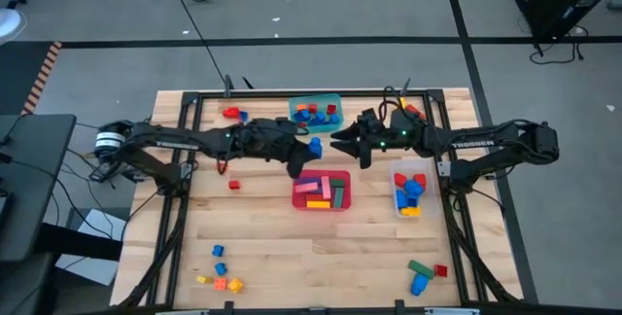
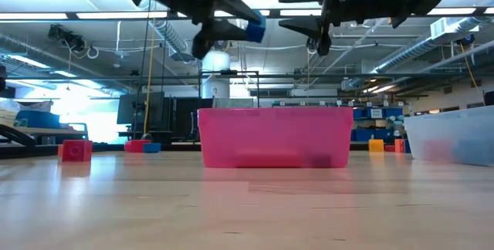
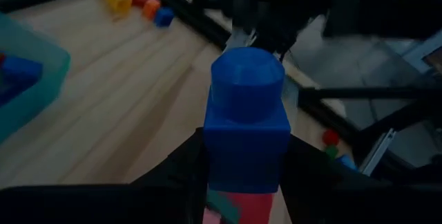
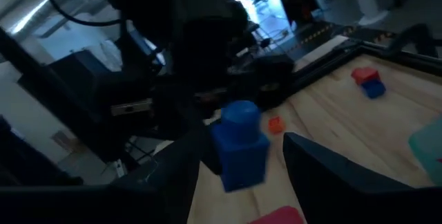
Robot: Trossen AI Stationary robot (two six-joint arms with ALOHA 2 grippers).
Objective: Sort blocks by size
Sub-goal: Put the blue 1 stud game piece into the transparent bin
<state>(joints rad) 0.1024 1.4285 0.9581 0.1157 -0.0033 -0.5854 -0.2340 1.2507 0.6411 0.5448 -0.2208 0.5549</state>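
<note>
Holding a blue block (image 3: 246, 117) in my left gripper (image 1: 303, 150), raised over the table's middle, facing the right gripper (image 1: 342, 140).

Nearest, in the left wrist view, the fingers (image 3: 183, 165) pinch the block's lower body, its stud end leading, so its long axis points at twelve o'clock in the high view, across the line to the right gripper just beside it. That gripper is spread, its fingers (image 4: 169, 172) stopping short of the block, as I judge it. Below, at about six o'clock, lies the pink tub (image 1: 342, 204); beyond, the teal tub (image 1: 292, 102) at twelve, the clear tub (image 1: 397, 175) at four. My own fingers hide the block's base; I cannot tell how much depth separates block and right fingers.
</note>
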